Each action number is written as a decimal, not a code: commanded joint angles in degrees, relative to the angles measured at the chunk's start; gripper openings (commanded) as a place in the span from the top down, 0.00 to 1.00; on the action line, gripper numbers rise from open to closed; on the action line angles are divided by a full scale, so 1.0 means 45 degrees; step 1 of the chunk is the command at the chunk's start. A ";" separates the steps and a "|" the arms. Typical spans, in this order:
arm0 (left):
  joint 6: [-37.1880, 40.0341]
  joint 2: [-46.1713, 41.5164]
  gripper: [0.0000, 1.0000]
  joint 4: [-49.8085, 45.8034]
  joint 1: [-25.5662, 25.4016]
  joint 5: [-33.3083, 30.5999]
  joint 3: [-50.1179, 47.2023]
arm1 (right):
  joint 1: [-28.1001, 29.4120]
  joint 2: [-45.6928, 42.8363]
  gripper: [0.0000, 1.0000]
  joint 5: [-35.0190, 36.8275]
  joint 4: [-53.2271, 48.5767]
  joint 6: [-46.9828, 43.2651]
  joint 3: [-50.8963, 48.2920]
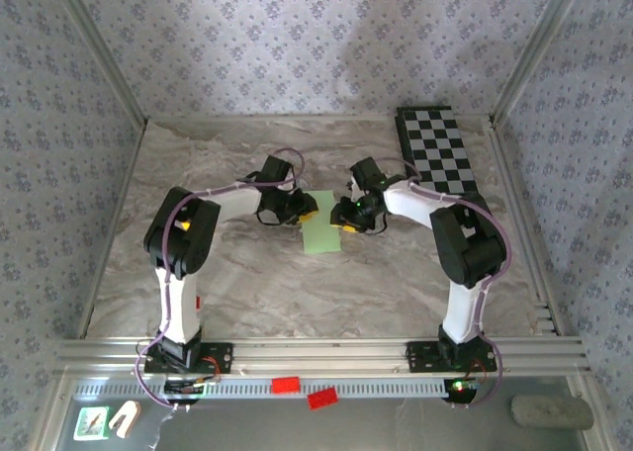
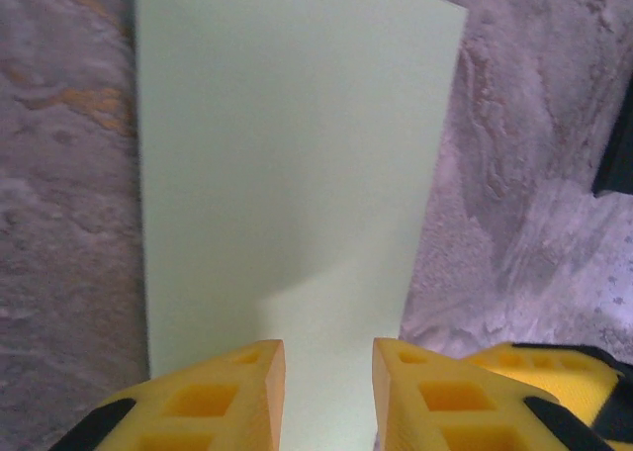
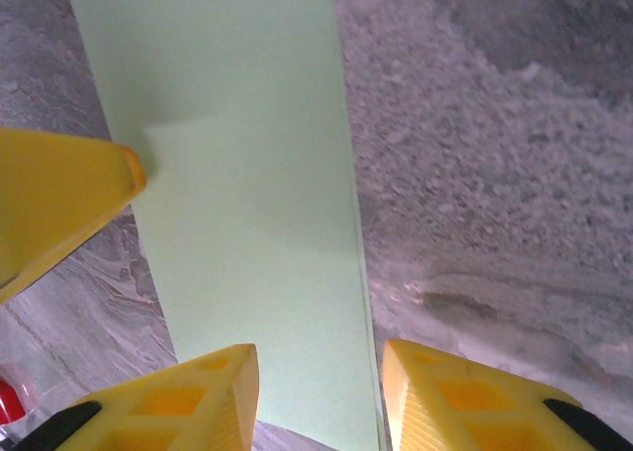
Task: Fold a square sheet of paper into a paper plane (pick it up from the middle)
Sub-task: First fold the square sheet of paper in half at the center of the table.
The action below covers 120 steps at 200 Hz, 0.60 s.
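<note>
Paper lies flat under left gripper and right gripper, their jaws apart

My jaws stand apart, yellow fingertips low in my view. The light-green sheet of paper lies flat on the marbled grey worktop, its right edge running down into the gap between them. A third yellow finger points in from the left, tip at the sheet's left edge.
</note>
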 commanded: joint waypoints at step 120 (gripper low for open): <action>0.0122 0.0660 0.70 -0.1095 -0.0155 -0.0875 -0.0197 | 0.0307 -0.0979 0.61 -0.1448 0.0259 0.1388 -0.1773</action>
